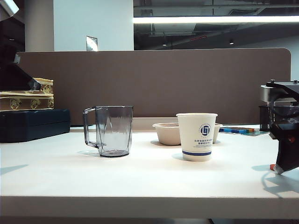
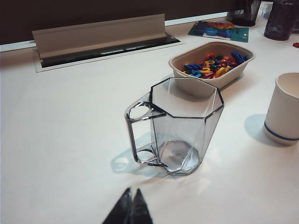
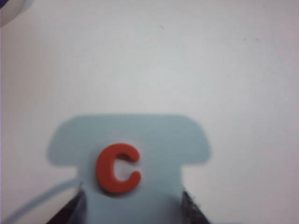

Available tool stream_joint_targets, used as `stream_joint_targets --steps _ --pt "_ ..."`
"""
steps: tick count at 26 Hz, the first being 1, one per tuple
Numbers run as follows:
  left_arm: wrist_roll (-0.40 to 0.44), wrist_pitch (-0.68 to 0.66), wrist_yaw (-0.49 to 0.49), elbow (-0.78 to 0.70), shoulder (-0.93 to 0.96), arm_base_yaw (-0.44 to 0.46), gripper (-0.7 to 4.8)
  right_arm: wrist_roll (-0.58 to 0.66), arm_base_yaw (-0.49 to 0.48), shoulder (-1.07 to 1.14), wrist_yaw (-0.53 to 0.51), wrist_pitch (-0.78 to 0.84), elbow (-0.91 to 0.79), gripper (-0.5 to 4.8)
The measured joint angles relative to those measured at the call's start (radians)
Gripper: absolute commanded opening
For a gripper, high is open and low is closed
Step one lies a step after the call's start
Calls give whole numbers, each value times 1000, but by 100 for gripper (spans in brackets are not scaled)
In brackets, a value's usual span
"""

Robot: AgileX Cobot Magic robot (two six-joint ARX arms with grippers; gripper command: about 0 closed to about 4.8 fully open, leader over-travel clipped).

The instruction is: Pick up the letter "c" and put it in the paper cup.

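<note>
Flat on the white tabletop (image 1: 140, 177), a small red-orange "c" (image 3: 117, 168), thick-stroked, matte plastic, rounded at the ends, lying in soft grey shadow. Framed by the two dark fingertips (image 3: 74, 205) of the right hand (image 3: 133, 205), part open and released, one on each side of the letter, neither touching it. Seen from the exterior view as a red speck (image 1: 272, 166) at the foot of that black hand (image 1: 282, 168), low at the tabletop's right edge, well apart from the cup.

Upright near the middle, a white paper cup (image 1: 196, 136) with rolled rim, round blue logo, lines of small blue text too fine to read, and a blue band near the base. Just behind it, a low beige bowl (image 1: 167, 133) of moulded pulp, heaped in the left wrist view with red, blue, yellow and green plastic letters (image 2: 212, 64). Left of the cup, a clear grey faceted mug (image 1: 108, 130) with a squared handle, empty.

Poised near the mug, the left hand (image 2: 131, 205), dark tips pressed together, clenched on nothing. Beyond, a flat card (image 2: 218, 31) of more coloured letters, a black mesh holder (image 2: 245, 11), a brown partition (image 1: 154, 84), and a dark box (image 1: 32, 123) topped with gold-patterned boxes (image 1: 28, 95) at far left.
</note>
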Motion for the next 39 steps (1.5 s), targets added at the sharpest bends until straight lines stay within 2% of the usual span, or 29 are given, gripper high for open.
stream_joint_targets --steps 12,30,33,38,39 --pt "23 0 0 0 0 0 3 7 0 69 -10 80 11 257" --pt "24 0 0 0 0 0 3 11 0 74 -10 85 11 251" --pt "24 0 0 0 0 0 3 12 0 74 -10 85 11 230" --pt "24 0 0 0 0 0 3 14 1 74 -11 84 11 229" --pt "26 0 0 0 0 0 3 14 1 74 -11 84 11 204"
